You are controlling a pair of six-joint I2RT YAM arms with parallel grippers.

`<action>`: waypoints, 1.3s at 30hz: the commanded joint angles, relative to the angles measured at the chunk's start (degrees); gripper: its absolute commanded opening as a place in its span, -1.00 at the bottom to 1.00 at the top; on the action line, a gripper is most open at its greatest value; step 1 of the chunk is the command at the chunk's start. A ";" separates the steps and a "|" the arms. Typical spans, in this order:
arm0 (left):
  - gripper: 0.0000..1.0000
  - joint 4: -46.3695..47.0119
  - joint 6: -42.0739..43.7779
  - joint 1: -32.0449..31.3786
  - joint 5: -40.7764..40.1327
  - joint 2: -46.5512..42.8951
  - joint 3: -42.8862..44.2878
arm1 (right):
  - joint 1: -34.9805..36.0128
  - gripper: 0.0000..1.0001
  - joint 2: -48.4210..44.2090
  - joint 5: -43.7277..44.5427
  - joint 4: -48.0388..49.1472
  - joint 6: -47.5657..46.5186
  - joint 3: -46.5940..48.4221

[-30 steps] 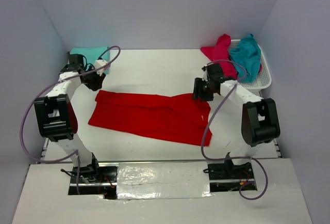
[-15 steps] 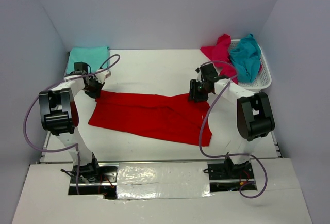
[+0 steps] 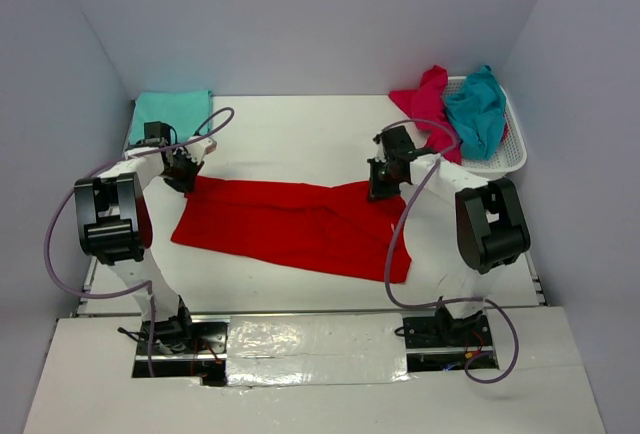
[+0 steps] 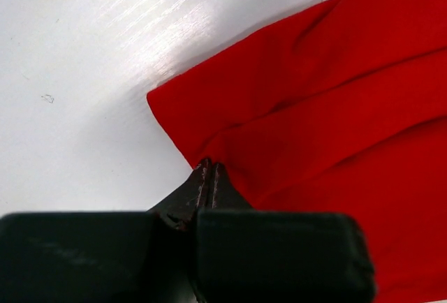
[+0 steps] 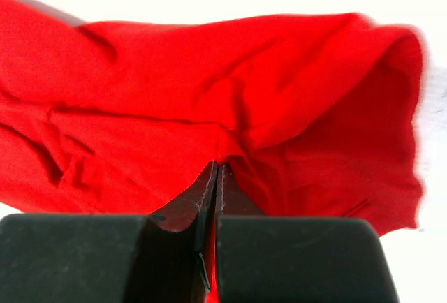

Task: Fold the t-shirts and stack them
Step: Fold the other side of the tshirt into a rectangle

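- Red t-shirt (image 3: 290, 224) lies spread across the middle of the counter (image 3: 300, 134).
- Left pincer (image 4: 209, 172) is clamped on the cloth's edge at its upper-left corner.
- Right pincer (image 5: 217, 170) is pinched tight on a fold near the shirt's upper-right end.
- Folded teal t-shirt (image 3: 172, 112) sits at upper left.
- At upper right, magenta t-shirt (image 3: 425, 99) and crumpled teal t-shirt (image 3: 478, 109) hang over the white basket (image 3: 512, 161).

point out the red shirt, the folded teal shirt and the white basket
red shirt (image 3: 290, 224), top view, middle of the spread cloth
folded teal shirt (image 3: 175, 109), top view, centre of its upper face
white basket (image 3: 508, 159), top view, near rim
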 commanded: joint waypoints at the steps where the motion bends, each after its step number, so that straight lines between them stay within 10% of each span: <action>1: -1.00 0.22 0.91 -0.17 0.64 -3.03 -0.49 | 4.24 -1.00 -5.21 3.20 -1.60 -0.13 0.09; 24: -1.00 1.71 1.97 0.44 -0.94 -3.74 -1.55 | 29.83 -1.00 -5.04 0.57 -0.99 11.12 -3.34; 30: -1.00 1.19 2.58 0.88 -0.42 -4.26 -1.55 | 30.18 0.07 -5.39 -3.38 -0.46 9.46 -3.60; 33: -0.94 0.49 3.11 1.06 0.98 -4.79 -0.76 | 30.18 0.99 -8.90 -4.10 -0.72 7.53 -3.16; 35: -0.32 -1.70 4.33 1.23 2.39 -5.32 -0.23 | 27.91 0.99 -13.64 -3.22 -0.73 7.78 -4.03; 39: 0.19 -5.40 4.34 1.93 5.64 -7.25 2.14 | 15.09 0.99 -22.34 -4.79 1.21 11.56 -9.39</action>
